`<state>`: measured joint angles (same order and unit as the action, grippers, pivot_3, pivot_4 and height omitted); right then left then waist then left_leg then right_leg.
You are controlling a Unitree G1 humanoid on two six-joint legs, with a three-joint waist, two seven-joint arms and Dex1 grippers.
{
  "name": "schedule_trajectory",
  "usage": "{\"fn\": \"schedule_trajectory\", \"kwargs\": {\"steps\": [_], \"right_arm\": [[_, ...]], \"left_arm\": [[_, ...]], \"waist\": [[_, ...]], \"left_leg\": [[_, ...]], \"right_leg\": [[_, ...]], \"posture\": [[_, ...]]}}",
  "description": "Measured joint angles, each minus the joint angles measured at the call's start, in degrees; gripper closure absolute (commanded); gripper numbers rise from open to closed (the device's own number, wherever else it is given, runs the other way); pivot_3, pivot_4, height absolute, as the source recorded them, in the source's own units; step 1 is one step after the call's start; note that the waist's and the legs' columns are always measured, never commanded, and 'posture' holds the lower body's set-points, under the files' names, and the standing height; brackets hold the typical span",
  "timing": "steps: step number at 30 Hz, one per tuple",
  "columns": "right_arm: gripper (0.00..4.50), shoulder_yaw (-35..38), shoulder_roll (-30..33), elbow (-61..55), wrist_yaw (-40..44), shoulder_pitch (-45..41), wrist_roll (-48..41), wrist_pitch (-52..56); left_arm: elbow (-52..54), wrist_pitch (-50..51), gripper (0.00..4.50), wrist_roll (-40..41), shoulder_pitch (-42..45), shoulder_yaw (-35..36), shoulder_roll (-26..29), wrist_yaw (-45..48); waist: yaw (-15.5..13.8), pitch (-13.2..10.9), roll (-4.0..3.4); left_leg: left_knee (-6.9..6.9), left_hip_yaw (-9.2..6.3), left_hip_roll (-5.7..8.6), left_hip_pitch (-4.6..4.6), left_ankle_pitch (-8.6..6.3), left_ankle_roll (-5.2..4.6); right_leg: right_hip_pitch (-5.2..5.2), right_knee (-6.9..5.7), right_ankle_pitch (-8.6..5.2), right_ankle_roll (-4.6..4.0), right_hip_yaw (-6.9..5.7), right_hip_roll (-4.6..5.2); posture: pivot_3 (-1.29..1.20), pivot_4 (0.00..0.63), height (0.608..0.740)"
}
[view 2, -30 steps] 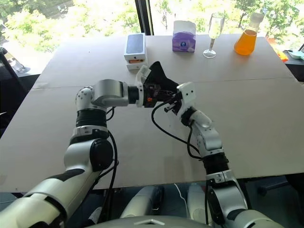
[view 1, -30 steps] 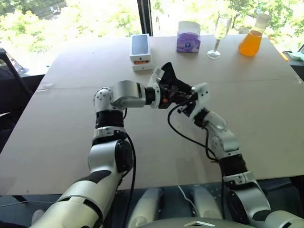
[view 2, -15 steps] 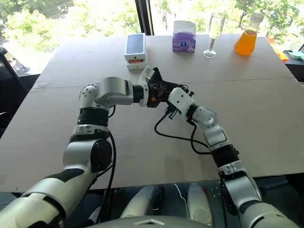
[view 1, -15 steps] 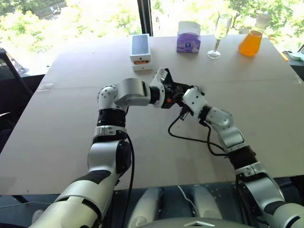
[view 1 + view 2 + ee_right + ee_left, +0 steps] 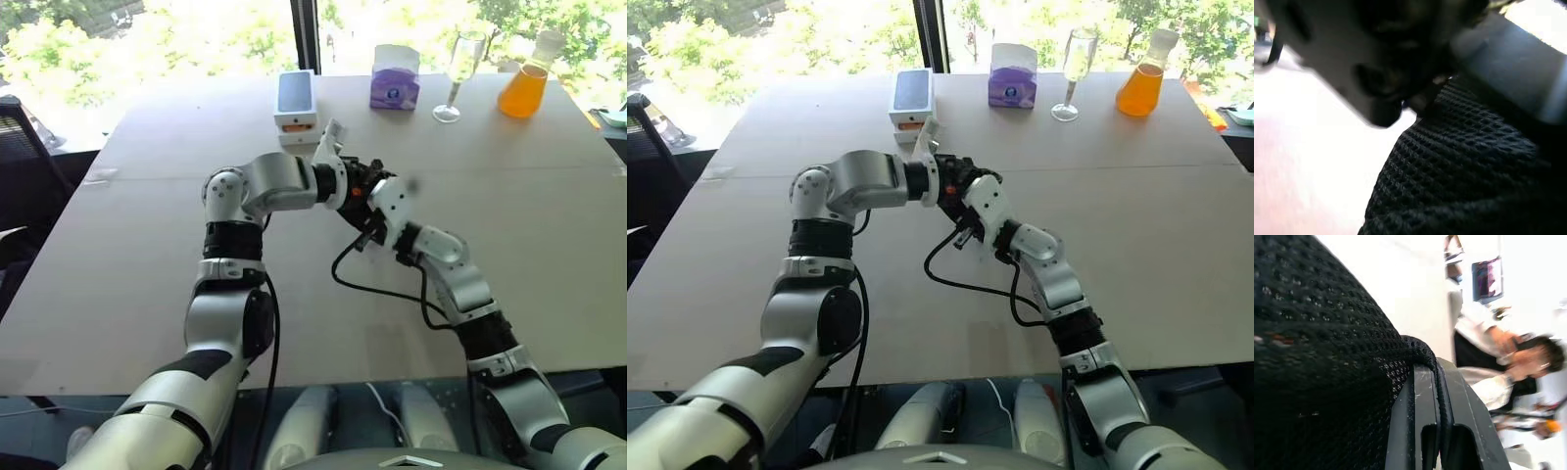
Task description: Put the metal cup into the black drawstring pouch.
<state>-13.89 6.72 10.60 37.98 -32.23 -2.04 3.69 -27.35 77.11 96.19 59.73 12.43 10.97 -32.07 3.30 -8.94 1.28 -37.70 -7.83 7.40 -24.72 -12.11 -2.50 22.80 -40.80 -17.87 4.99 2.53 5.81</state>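
Two grippers meet mid-table; left wrist view shows left gripper (image 5: 1442,431) fingers pinching soft black mesh fabric pouch (image 5: 1317,357), right gripper (image 5: 377,196) pressed shut alongside.

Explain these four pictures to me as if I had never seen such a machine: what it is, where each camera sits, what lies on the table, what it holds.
This is a two-armed humanoid robot. Two pictures come from cameras in its head, looking down over its arms; the other two come from a camera on each wrist.

On the table stand a white phone box, a purple tissue box, a wine glass and a flask of orange liquid.

The left gripper is shut on the black drawstring pouch, lifted above the table. The right gripper is shut and meets it there, its wrist camera close against the black mesh. A cup cannot be made out.
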Motion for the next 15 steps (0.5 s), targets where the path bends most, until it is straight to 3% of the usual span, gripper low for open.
{"fn": "schedule_trajectory", "kwargs": {"steps": [6,10,11,12,15], "right_arm": [[4.42,-1.5,0.8,4.0,0.5,-2.6,3.0,-2.2],[3.19,-2.1,3.0,3.8,3.3,-2.7,2.9,1.5],[3.19,-2.1,3.8,3.3,3.8,-2.4,3.0,1.7],[2.55,-2.2,4.1,3.1,4.0,-2.4,3.1,1.8],[1.44,-3.2,5.7,2.1,4.1,-1.4,4.2,2.0]], "left_arm": [[4.6,-0.2,4.50,-7.1,-2.1,-1.0,0.7,5.8],[4.7,-1.2,4.50,-11.4,-4.3,-0.4,0.9,6.9],[4.6,-1.2,4.50,-12.1,-5.2,-0.3,0.9,7.1],[4.6,-1.2,4.50,-12.4,-5.5,-0.1,0.8,7.4],[5.3,-1.2,4.50,-14.0,-6.2,0.5,0.0,8.6]], "waist": [[0.6,0.0,0.00],[0.4,0.0,0.00],[0.3,0.0,0.00],[0.3,0.0,0.00],[0.1,0.0,0.00]], "left_leg": [[0.02,0.00,-0.03,0.03,0.00,0.00],[0.01,0.00,-0.01,0.02,0.00,0.00],[0.01,0.00,-0.01,0.02,0.00,0.00],[0.01,0.00,-0.01,0.02,0.00,0.00],[0.01,-0.02,-0.01,0.01,0.00,0.00]], "right_leg": [[0.00,-0.02,0.00,0.00,0.02,-0.02],[0.00,0.02,0.00,0.00,0.00,0.00],[-0.01,0.02,0.00,0.00,0.00,0.00],[0.00,0.02,0.00,0.00,0.00,0.00],[-0.01,0.01,0.00,0.00,-0.02,0.00]], "posture": [[0.00,0.150,0.740],[0.00,0.150,0.740],[0.00,0.150,0.740],[0.00,0.150,0.740],[0.00,0.150,0.740]]}}
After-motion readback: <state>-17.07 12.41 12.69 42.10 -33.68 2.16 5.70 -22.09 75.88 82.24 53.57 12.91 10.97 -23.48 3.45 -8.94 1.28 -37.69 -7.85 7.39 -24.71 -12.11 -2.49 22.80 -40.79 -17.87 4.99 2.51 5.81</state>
